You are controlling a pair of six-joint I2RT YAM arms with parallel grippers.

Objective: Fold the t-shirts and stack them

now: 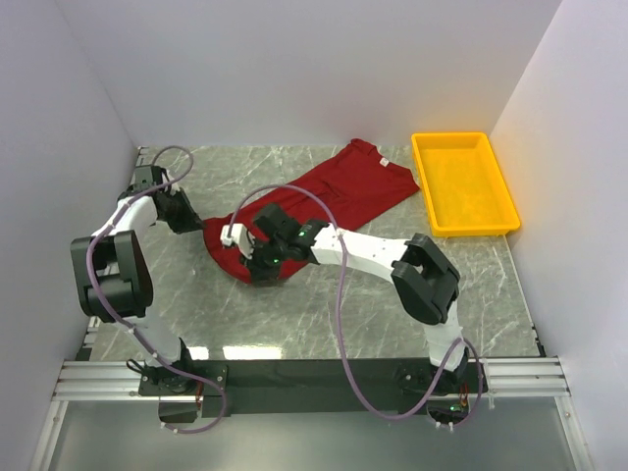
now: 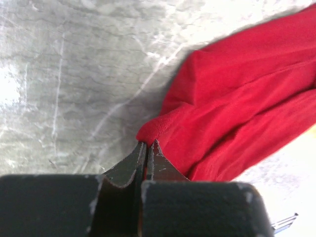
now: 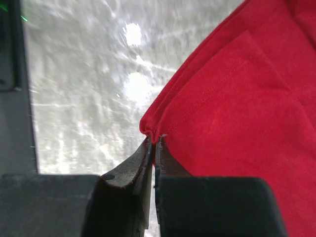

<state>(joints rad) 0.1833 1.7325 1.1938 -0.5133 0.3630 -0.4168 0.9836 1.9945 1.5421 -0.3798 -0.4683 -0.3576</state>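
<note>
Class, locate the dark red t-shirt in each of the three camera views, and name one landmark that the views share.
Top external: the t-shirt lies mid-table, slanting from lower left up towards the yellow tray.
Left wrist: it fills the right side, a fold pinched in the shut left claw.
Right wrist: it fills the right side, its edge pinched in the shut right claw.
Shared landmark: the grey marbled table.
</note>
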